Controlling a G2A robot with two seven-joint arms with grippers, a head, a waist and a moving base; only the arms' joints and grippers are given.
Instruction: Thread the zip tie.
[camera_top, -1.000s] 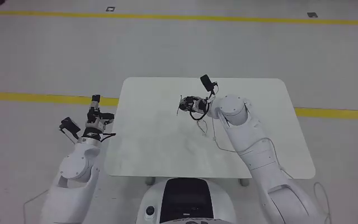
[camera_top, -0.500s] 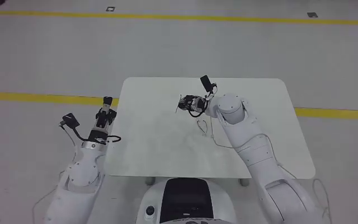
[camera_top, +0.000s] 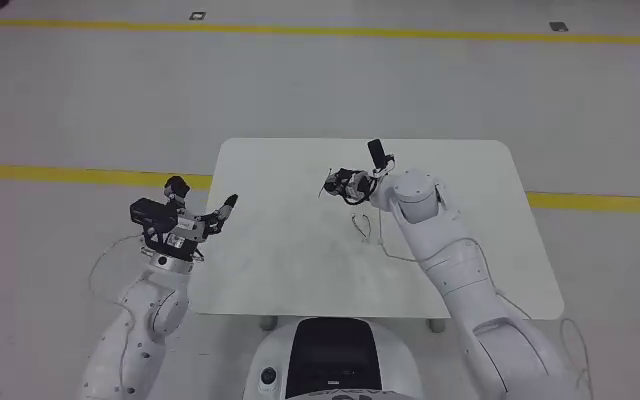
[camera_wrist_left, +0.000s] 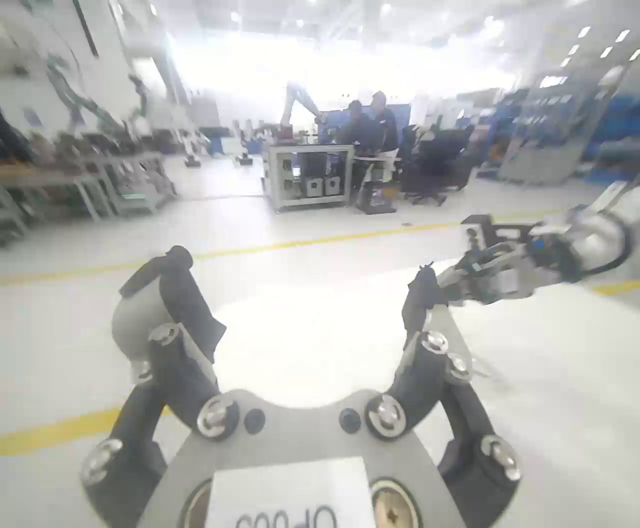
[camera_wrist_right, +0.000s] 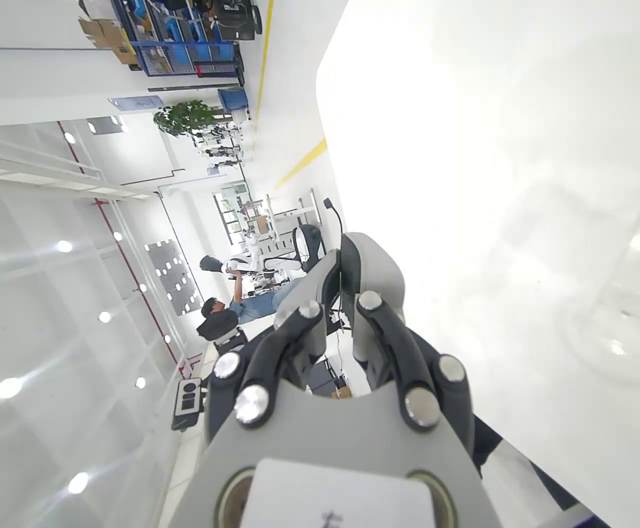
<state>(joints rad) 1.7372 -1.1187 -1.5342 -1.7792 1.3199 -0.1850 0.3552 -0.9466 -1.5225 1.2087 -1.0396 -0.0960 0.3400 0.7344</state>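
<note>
Hovering at table (camera_top: 300, 262) edge, left fingers (camera_wrist_left: 172, 292) apart; right fingers (camera_wrist_right: 376, 272) pinched on zip tie (camera_top: 324, 186).

White label (camera_wrist_left: 287, 492) on left gripper (camera_wrist_left: 300, 270) base: letters upside down, cut off, cannot read. Second white label (camera_wrist_right: 340, 495) on right gripper (camera_wrist_right: 345, 265) base: tiny mark, cannot read.

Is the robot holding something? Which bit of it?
The right gripper is shut on the thin dark zip tie, pinched at its fingertips; which end cannot be told. The left gripper is open, holding nothing.
</note>
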